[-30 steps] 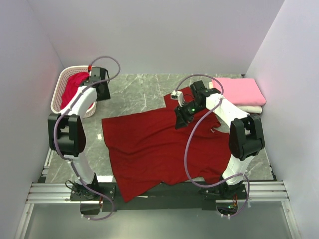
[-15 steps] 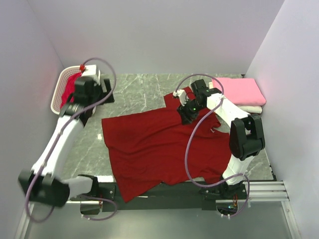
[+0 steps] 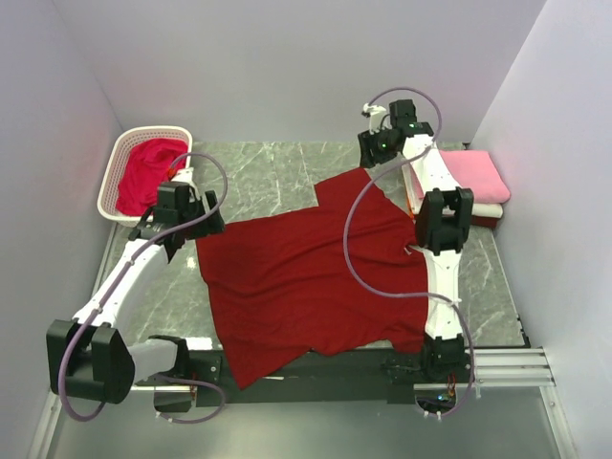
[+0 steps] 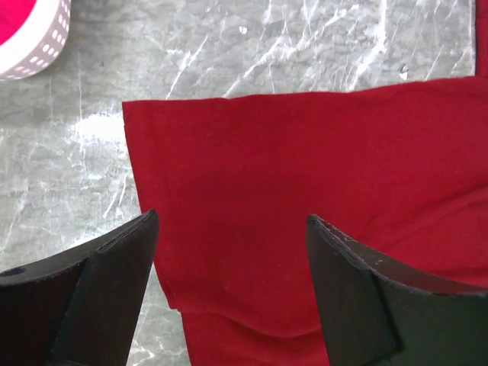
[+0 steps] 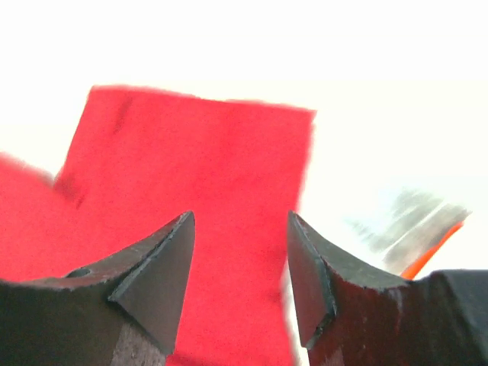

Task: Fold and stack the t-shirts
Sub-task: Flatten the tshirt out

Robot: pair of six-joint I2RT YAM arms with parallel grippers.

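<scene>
Nothing readable — no words, labels, brands or numbers show on the dark red shirt, the folded pink shirt or the basket.

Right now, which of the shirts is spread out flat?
The dark red shirt in the middle. The crimson shirt is bunched in the basket; the pink shirt and white shirt lie folded at the right.

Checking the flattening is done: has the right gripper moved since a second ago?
Yes. The right gripper has moved toward the back wall, off the dark red t-shirt, to about level with the far edge of the pink folded t-shirt.
</scene>
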